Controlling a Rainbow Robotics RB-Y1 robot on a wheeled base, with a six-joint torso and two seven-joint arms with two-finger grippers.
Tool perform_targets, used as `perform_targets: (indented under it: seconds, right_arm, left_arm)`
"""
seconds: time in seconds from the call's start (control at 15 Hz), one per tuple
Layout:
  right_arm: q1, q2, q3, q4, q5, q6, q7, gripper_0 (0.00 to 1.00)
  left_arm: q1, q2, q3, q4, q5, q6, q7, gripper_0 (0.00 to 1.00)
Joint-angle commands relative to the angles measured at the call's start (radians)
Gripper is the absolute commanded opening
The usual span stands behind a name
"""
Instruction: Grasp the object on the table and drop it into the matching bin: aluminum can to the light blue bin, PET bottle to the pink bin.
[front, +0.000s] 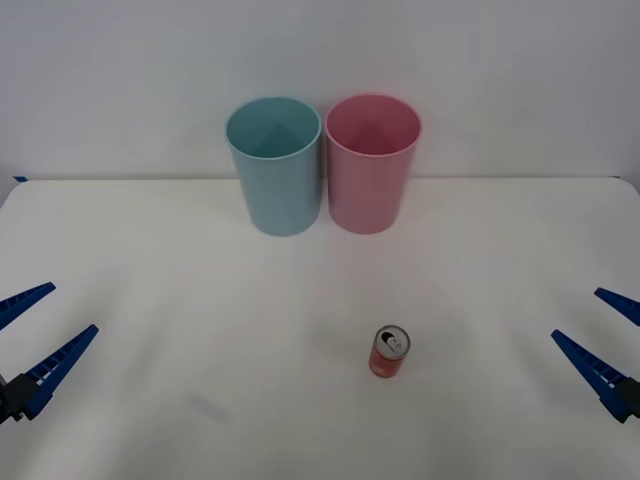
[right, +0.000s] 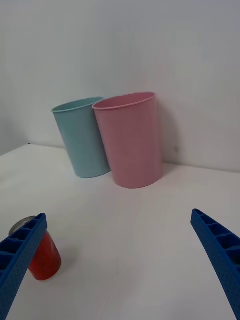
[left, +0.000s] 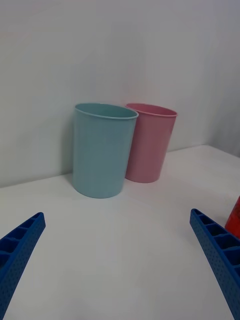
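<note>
One small red can (front: 389, 352) stands upright on the white bench (front: 200, 300), toward the near edge and a little right of centre, well apart from everything else. Farther back, by the wall, the light blue bin (front: 274, 165) and the pink bin (front: 372, 162) stand side by side. The left gripper (front: 38, 328) and right gripper (front: 600, 328) hover at the bench's outer sides, fingers spread and holding nothing.

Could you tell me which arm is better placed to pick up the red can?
The right arm, probably. The can stands right of the table's centre, nearer the open right tool than the open left tool.
</note>
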Motion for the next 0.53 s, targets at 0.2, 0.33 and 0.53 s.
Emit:
perform_targets:
  seconds: [0.2,0.33,0.53]
  right_arm:
    - [0.018,-0.027,0.056,0.001,0.013,-0.004,0.021,1.00]
    - [0.031,-0.049,0.090,0.001,0.014,0.002,0.031,1.00]
    - [0.037,-0.075,0.128,0.001,0.019,0.010,0.051,1.00]
  left_arm:
    - [0.000,0.000,0.000,0.000,0.000,0.000,0.000,1.00]
    - [0.000,0.000,0.000,0.000,0.000,0.000,0.000,1.00]
    - [0.000,0.000,0.000,0.000,0.000,0.000,0.000,1.00]
